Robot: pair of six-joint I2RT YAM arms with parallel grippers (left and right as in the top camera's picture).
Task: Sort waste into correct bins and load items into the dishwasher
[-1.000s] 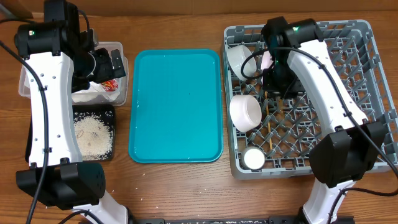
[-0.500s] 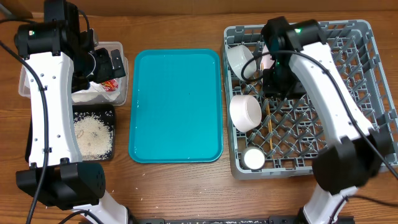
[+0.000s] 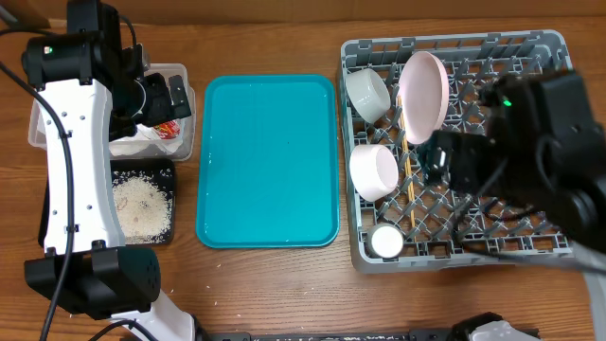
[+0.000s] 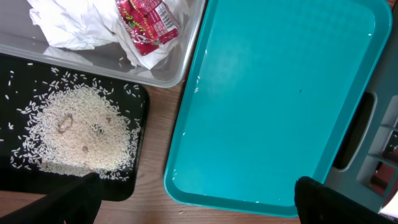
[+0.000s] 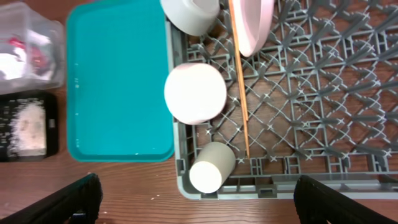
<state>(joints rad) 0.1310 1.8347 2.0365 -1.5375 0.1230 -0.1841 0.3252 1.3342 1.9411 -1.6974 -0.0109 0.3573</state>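
The pink plate (image 3: 423, 90) stands on edge in the grey dishwasher rack (image 3: 530, 57), beside two bowls (image 3: 367, 93) (image 3: 373, 170), a cup (image 3: 385, 242) and the chopsticks (image 3: 409, 180). My right gripper (image 5: 202, 202) hangs open and empty high above the rack. My left gripper (image 4: 196, 202) is open and empty near the teal tray's left side. The clear tub (image 4: 168, 74) holds napkin pieces (image 4: 74, 25) and the red wrapper (image 4: 146, 22). Rice grains (image 4: 74, 137) lie in the black tray (image 4: 18, 74).
The teal tray (image 3: 268, 161) lies bare between the bins and the rack. The raised right arm (image 3: 549, 142) blurs and hides much of the rack's right half in the overhead view. A few stray grains lie on the wooden table (image 5: 124, 186).
The right gripper opened and let go of the plate, which now stands in the rack. The right arm rose and pulled back to the right. The left arm has not moved.
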